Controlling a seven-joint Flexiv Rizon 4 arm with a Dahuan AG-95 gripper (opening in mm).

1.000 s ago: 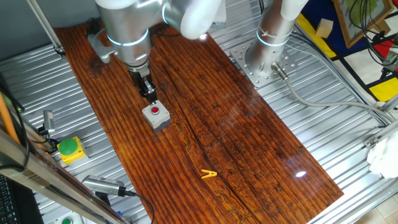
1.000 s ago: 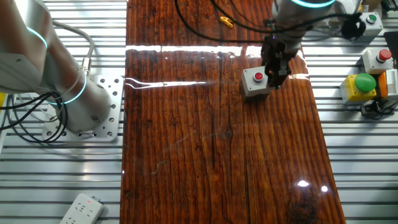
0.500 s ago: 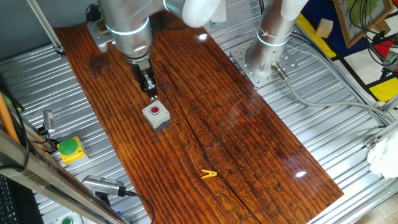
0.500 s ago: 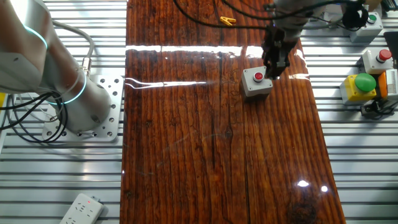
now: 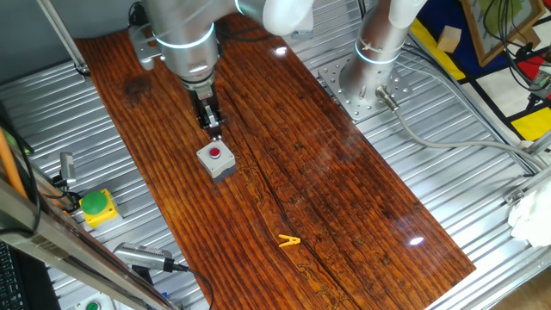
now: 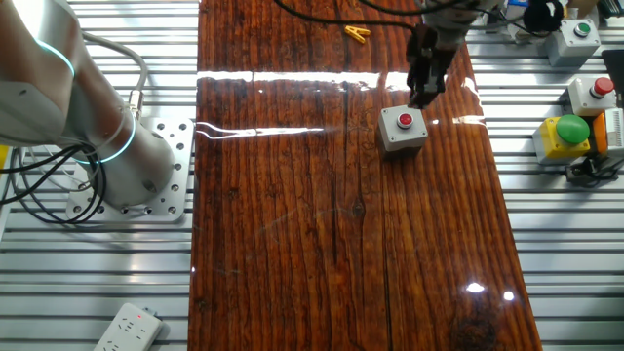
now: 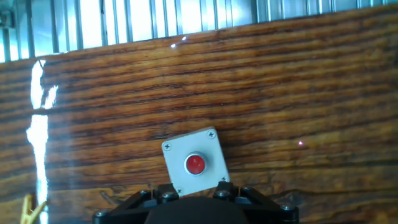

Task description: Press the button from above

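- Gripper (image 5: 214, 131) is held above the board, just beside the button; its fingers are partly open.
- Button (image 7: 195, 163), rigid in its grey box (image 7: 194, 160) mid-board, is judged light; its red cap should be pressed squarely.

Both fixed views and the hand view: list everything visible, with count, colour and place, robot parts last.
button: one, red, in a grey box on the wooden board.
clothespin: one, yellow, on the board, apart from the box.
green buttons: two, one in a yellow box, one in a grey box, on the metal table beside the board.
second red button: one, grey box, beside the green ones.
power strip: one, white, table edge.
arm's base: one, silver, beside the board.
gripper: one, black, above the button.
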